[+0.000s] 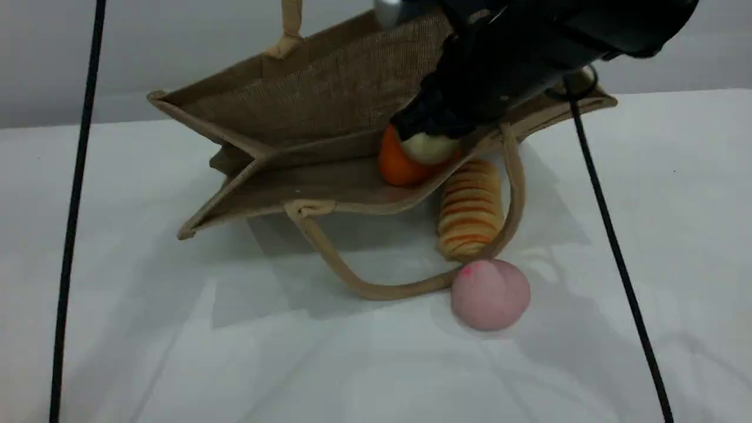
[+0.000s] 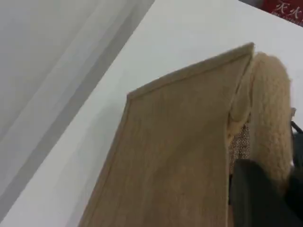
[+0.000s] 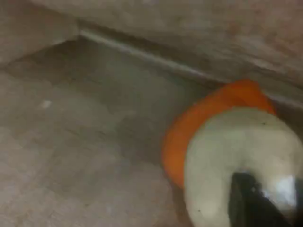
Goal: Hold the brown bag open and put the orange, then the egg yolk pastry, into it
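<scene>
The brown bag (image 1: 305, 100) lies on its side with its mouth toward me, the upper side lifted by its handle (image 1: 291, 23), which runs out of the top of the scene view. In the left wrist view my left gripper (image 2: 258, 194) is shut on that fuzzy handle (image 2: 270, 118) above the bag's wall (image 2: 175, 156). The orange (image 1: 396, 167) rests inside the bag on its lower side. My right gripper (image 1: 435, 132) reaches into the mouth, shut on the egg yolk pastry (image 1: 429, 148), which touches the orange. The right wrist view shows the pastry (image 3: 236, 151) in front of the orange (image 3: 189, 132).
A long orange-striped bread roll (image 1: 470, 211) lies just in front of the bag's mouth, inside the lower handle loop (image 1: 376, 289). A pink round bun (image 1: 490, 294) sits nearer the front. Black cables (image 1: 73, 205) (image 1: 617, 252) hang across both sides.
</scene>
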